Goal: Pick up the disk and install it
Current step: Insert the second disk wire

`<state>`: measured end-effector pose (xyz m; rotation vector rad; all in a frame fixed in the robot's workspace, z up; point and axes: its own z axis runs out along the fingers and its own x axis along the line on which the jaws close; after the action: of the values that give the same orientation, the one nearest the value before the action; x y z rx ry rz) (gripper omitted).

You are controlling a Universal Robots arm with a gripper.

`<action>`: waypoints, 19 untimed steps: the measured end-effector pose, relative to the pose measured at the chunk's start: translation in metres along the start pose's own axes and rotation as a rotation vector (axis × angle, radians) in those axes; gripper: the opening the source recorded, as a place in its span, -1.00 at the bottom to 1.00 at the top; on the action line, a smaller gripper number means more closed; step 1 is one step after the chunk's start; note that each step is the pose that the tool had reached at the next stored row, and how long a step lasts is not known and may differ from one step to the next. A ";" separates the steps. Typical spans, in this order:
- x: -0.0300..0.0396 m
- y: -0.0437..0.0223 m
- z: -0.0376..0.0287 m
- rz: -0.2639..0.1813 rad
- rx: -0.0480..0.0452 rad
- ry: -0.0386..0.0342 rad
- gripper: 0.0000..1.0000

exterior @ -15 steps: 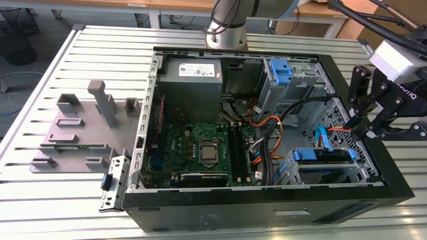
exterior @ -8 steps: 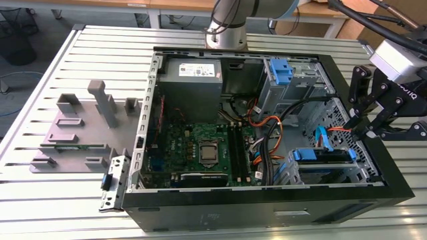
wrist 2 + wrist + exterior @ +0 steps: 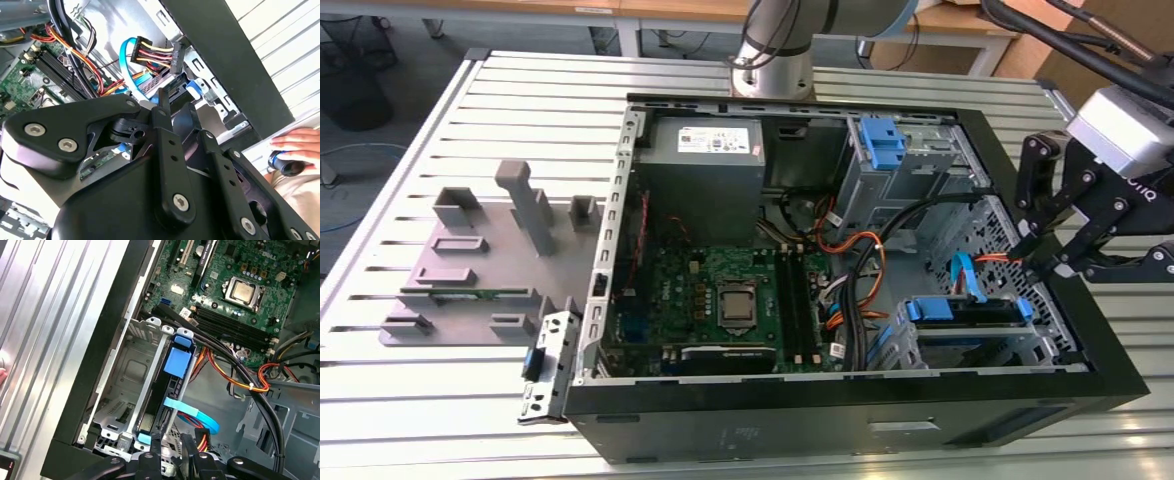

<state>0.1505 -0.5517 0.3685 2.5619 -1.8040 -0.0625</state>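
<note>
The disk (image 3: 966,311) stands on edge inside the metal drive cage (image 3: 1041,345) at the case's near corner on the exterior view's right, its blue rail facing up. The first wrist view looks down on the disk (image 3: 168,400) in the cage (image 3: 125,370), with its blue tab toward the motherboard. My gripper (image 3: 1051,268) hovers above the case's wall just beyond the cage, apart from the disk, its fingers partly open with nothing between them. The gripper's black linkages (image 3: 175,102) are seen close up in the second wrist view, and the gripper (image 3: 170,452) sits just off the cage's end in the first wrist view.
The open black case (image 3: 854,420) holds a green motherboard (image 3: 734,300), a grey power-supply box (image 3: 704,150), an upper bay with a blue latch (image 3: 883,140) and loose orange, black and blue cables (image 3: 961,275). A grey fixture (image 3: 480,260) lies on the slatted table. A hand (image 3: 295,142) rests outside the case.
</note>
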 end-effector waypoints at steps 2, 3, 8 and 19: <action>0.0000 -0.0011 0.0002 -0.004 -0.0002 0.0002 -0.39; 0.0001 -0.0016 0.0003 -0.005 -0.0002 0.0003 -0.39; 0.0003 -0.0052 0.0022 -0.008 -0.0004 0.0002 -0.39; -0.0033 -0.0136 0.0080 -0.014 -0.0012 0.0001 -0.39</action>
<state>0.1620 -0.5439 0.3602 2.5741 -1.7851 -0.0636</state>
